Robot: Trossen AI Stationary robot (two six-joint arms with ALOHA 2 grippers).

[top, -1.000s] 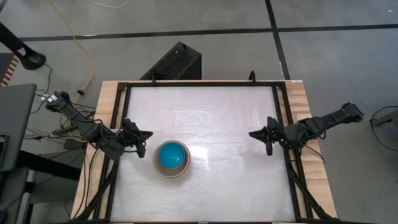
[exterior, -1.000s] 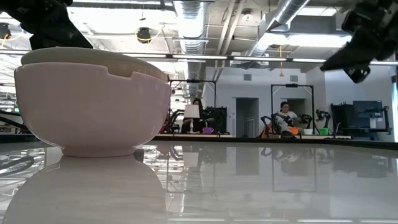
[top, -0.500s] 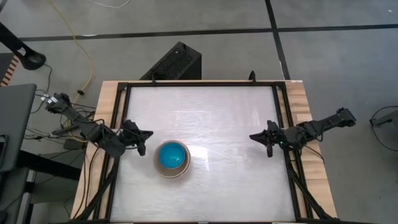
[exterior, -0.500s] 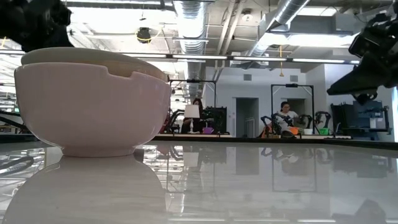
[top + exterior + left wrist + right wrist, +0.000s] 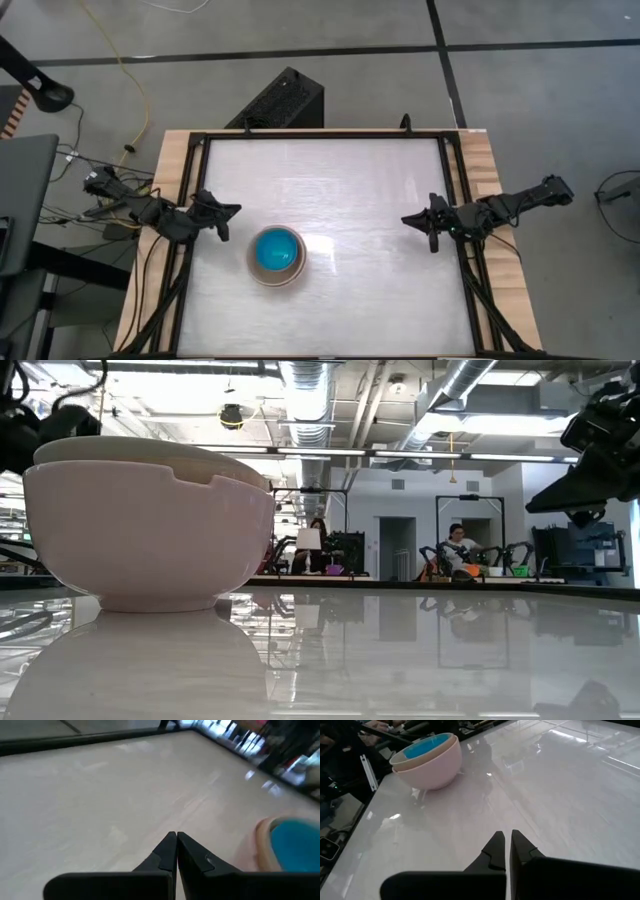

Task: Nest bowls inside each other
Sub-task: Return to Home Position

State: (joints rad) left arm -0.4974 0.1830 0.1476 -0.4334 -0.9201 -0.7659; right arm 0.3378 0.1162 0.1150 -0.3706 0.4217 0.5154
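The bowls stand as one stack (image 5: 276, 255) on the white table, left of its middle. The outer one is salmon-pink (image 5: 432, 767), a cream rim (image 5: 130, 450) shows inside it, and the innermost one in sight is blue (image 5: 295, 845). The stack rests on the pink bowl's base. My left gripper (image 5: 236, 209) is shut and hovers near the table's left edge, a little to the left of and beyond the stack (image 5: 176, 836). My right gripper (image 5: 405, 218) is shut near the right edge, far from the stack (image 5: 507, 835).
A black frame rail (image 5: 190, 200) runs round the table top. A black box (image 5: 285, 100) sits on the floor beyond the far edge. The white surface (image 5: 350, 200) between the two grippers lies bare. People sit far back in the room (image 5: 458, 550).
My left gripper has drawn back toward the table's left edge and sunk, moving away from the stack. My right gripper has sunk a little and drawn toward the right edge, then kept still. Both have stayed shut. The stack has not moved.
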